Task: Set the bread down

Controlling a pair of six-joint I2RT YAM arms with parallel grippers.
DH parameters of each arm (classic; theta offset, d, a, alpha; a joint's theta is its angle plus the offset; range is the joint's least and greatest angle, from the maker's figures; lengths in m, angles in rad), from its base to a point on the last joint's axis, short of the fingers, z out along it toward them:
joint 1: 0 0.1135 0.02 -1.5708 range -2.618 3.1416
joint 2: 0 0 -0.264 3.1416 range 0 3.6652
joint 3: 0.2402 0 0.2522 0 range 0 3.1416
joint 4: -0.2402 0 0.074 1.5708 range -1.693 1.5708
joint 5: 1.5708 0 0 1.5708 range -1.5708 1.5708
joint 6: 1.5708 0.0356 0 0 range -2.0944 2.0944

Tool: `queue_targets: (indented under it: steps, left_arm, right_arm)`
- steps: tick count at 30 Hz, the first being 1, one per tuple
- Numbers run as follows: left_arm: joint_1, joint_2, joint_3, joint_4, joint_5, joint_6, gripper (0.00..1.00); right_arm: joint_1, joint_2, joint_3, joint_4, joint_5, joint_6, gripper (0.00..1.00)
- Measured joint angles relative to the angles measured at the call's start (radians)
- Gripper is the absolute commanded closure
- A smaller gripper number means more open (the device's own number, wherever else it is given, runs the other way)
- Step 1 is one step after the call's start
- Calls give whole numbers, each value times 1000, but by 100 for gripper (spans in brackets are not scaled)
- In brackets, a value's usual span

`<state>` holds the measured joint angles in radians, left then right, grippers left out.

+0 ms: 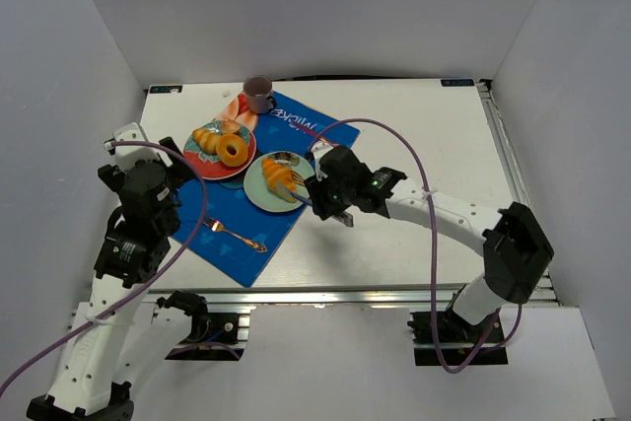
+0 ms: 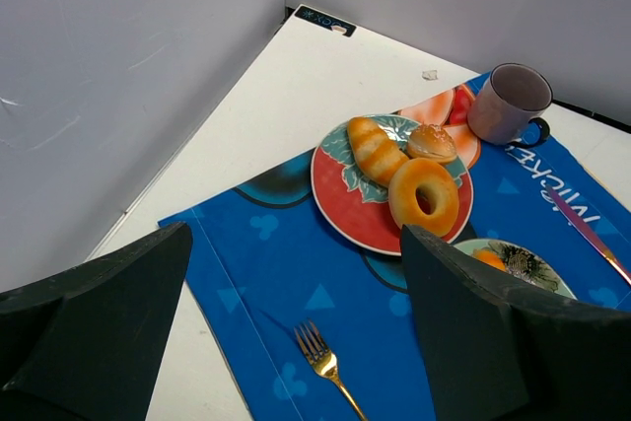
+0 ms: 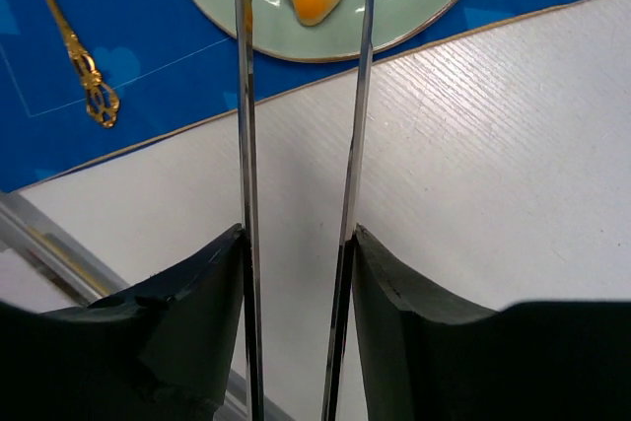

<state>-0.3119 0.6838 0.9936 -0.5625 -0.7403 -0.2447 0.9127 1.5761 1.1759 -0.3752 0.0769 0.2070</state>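
The bread [image 1: 277, 176] lies on the pale green plate [image 1: 258, 198], on the blue placemat [image 1: 232, 244] toward the left half of the worktop. The right gripper [image 1: 317, 199] holds metal tongs [image 3: 296, 96] whose tips bracket the pastry's near end; whether they pinch it or have let go, I cannot tell. Judgement: placement looks nearly done, release and retreat remaining. The left gripper [image 2: 296, 342] hangs open near the left edge, holding nothing. The red plate [image 1: 196, 160] carries the doughnut [image 1: 233, 150] and another pastry.

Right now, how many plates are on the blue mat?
2: a red plate toward the left holding pastries and a doughnut, and a pale green plate beside it, holding the bread.
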Motion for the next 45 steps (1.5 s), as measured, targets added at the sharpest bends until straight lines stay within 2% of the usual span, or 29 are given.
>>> queue_targets:
  steps: [11, 15, 17, 21, 25, 29, 33, 38, 45]
  left_arm:
    - [0, 3, -4, 8, 13, 0, 2]
    - [0, 3, -4, 10, 15, 0, 2]
    - [0, 3, -4, 11, 16, 0, 2]
    - [0, 3, -6, 23, 23, 0, 2]
    - [0, 3, -17, 34, 42, 1, 2]
    - [0, -1, -27, 39, 53, 10, 2]
    - [0, -17, -36, 40, 67, 13, 2]
    - [0, -42, -38, 39, 81, 14, 2]
    - [0, -71, -56, 39, 94, 14, 2]
  right_arm:
    - [0, -75, -1, -25, -12, 13, 47]
    - [2, -117, -1, -51, 40, 69, 46]
    - [4, -159, -1, -86, 132, 151, 45]
    - [-8, -241, 0, -239, 342, 457, 42]
    - [-50, -262, -35, -357, 444, 752, 45]
    - [-60, -166, -65, -427, 478, 976, 48]
    - [-55, -10, -52, -435, 472, 1108, 48]
    - [-28, 132, -16, -425, 439, 1207, 48]
    - [27, 208, -11, -389, 372, 1266, 40]
